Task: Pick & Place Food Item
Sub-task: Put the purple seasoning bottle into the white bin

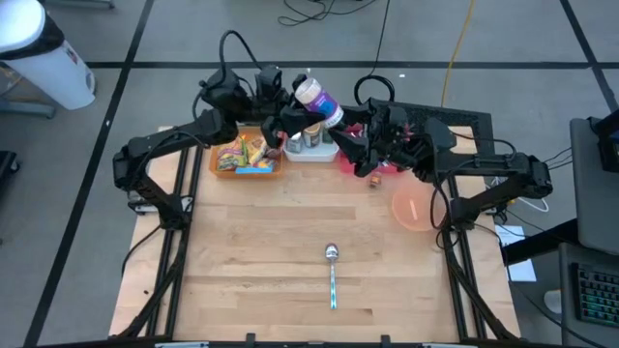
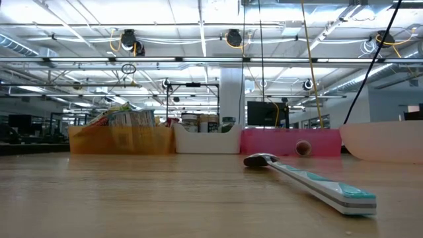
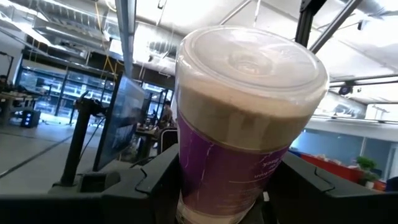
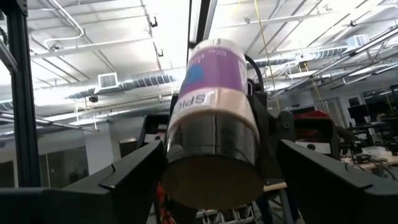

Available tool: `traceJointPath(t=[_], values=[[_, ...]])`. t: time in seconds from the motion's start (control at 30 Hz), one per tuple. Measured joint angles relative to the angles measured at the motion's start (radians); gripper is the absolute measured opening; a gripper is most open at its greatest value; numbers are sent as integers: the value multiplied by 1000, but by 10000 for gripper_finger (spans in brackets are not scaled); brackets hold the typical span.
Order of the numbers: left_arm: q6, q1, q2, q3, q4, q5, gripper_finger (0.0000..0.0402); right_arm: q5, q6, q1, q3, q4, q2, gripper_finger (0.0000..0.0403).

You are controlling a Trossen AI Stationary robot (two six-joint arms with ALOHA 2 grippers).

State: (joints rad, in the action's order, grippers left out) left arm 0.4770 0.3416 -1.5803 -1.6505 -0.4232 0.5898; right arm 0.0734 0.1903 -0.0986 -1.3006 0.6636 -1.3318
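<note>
The left gripper [image 1: 290,121] holds a purple jar [image 1: 318,101] up in the air, above the bins at the far side of the table [image 1: 261,261]. Its fingers squeeze the jar's sides, and the jar's clear bottom [image 3: 252,59] points at the left wrist camera. The right gripper [image 1: 360,135] is right next to the jar's other end. Its fingers are spread wide on both sides of the jar's black lid [image 4: 214,180], and they do not seem to press on it yet. It looks like the jar is being passed from one arm to the other, but I can only guess that. So the picking-up part is done: the jar is off the table. The putting-down part is still left. Below sit an orange bin [image 1: 250,155] full of snack packs, a white bin [image 1: 311,147] and a pink bin [image 1: 353,159]. A pink bowl [image 1: 414,209] and a spoon [image 1: 333,274] lie on the table, away from both arms.
</note>
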Motion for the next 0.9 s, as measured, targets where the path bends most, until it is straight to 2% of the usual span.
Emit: traceJointPath(t=[0.33,0.9], values=[[0,0,0,0,3,4,207,0,0,0,0,14,0,299],[-1,0,0,0,9,4,207,-2,1,2,0,13,0,221]])
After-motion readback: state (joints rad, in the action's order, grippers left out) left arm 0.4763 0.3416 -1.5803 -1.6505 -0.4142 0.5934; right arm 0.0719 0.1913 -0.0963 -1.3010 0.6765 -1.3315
